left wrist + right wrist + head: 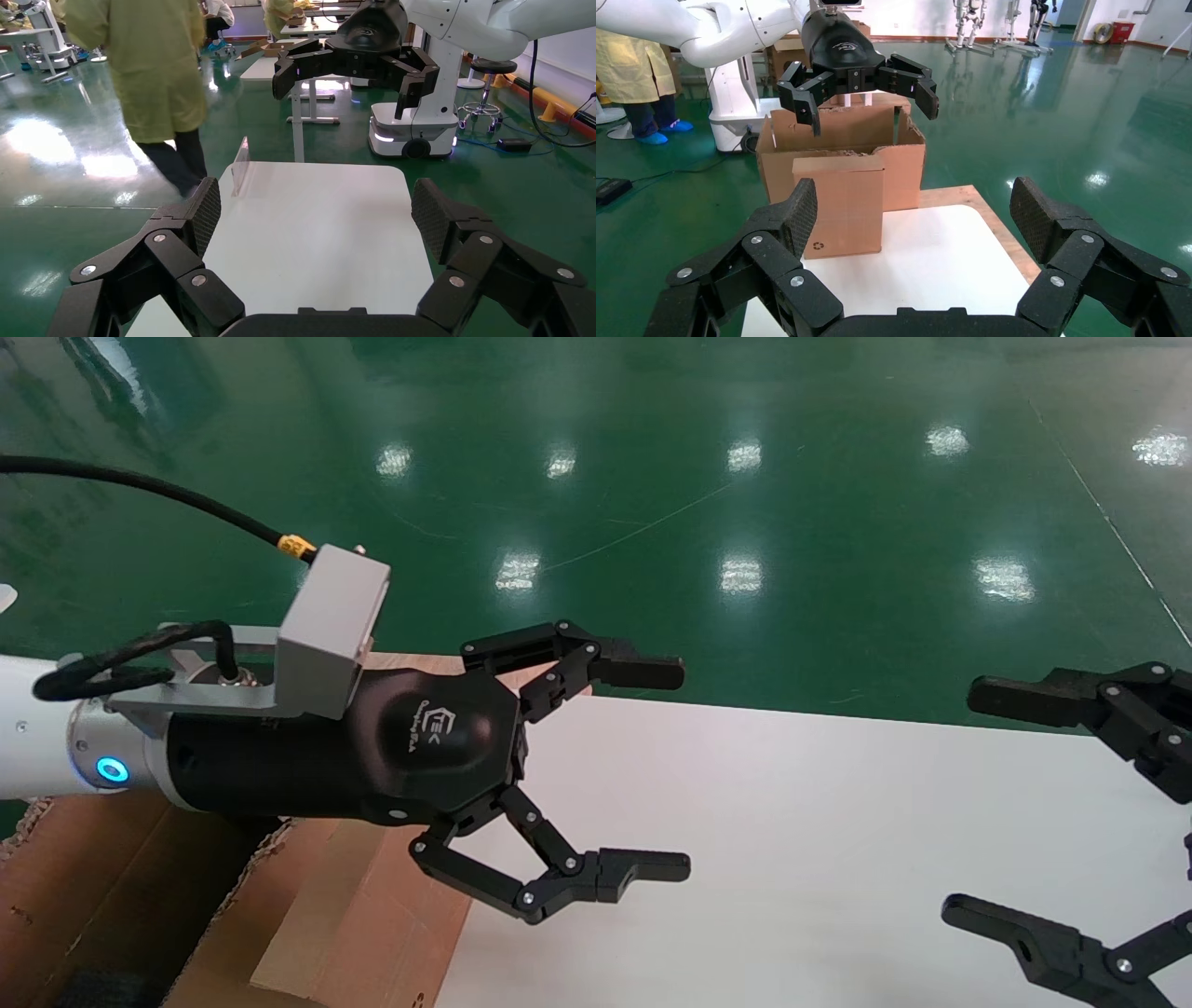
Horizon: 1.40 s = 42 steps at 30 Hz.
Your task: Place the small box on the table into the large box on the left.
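The small box [838, 207], a smooth closed brown carton, stands upright on the left end of the white table [792, 822] and touches the large box [842, 133]. The large box [93, 887] has ragged flap edges and sits at the lower left of the head view. My left gripper [666, 768] hovers open and empty above the small box [372, 915], its fingers out over the table. The right wrist view shows it [870, 109] above both boxes. My right gripper [973, 803] is open and empty over the table's right end, facing the small box.
A bare wooden board [996, 225] shows under the table's far edge beside the large box. A clear plastic stand [240, 165] sits at one table corner. A person in a yellow coat [158, 70] walks on the green floor beyond.
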Available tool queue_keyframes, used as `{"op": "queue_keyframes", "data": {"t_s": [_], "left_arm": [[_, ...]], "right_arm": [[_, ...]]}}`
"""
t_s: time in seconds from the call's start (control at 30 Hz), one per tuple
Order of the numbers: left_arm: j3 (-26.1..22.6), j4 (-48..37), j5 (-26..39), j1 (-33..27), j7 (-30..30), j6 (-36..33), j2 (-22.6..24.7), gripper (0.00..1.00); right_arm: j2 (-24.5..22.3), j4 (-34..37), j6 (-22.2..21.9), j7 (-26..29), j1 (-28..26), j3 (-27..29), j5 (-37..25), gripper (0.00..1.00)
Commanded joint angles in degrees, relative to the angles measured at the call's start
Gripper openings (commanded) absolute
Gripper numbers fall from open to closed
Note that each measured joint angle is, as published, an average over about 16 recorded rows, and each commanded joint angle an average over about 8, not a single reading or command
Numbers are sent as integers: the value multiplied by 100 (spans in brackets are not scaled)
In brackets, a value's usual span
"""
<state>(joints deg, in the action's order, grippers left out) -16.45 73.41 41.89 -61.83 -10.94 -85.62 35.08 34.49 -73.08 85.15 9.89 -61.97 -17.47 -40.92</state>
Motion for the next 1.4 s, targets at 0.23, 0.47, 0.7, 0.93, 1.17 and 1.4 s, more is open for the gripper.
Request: {"op": "queue_keyframes", "data": {"t_s": [0.23, 0.47, 0.7, 0.93, 1.17, 1.4], "left_arm": [[0, 0, 0, 0, 0, 0, 0, 100], [0, 0, 0, 0, 0, 0, 0, 100], [0, 0, 0, 0, 0, 0, 0, 100], [-2, 9, 30, -3, 3, 2, -12, 100], [-217, 195, 665, -300, -379, 234, -160, 100], [-569, 374, 1678, -1043, -966, 342, -233, 100]], "right_arm": [[0, 0, 0, 0, 0, 0, 0, 100], [0, 0, 0, 0, 0, 0, 0, 90], [0, 0, 0, 0, 0, 0, 0, 5], [0, 1, 0, 0, 0, 0, 0, 0], [0, 2, 1, -1, -1, -2, 0, 0], [0, 3, 1, -2, -2, -3, 1, 0]]}}
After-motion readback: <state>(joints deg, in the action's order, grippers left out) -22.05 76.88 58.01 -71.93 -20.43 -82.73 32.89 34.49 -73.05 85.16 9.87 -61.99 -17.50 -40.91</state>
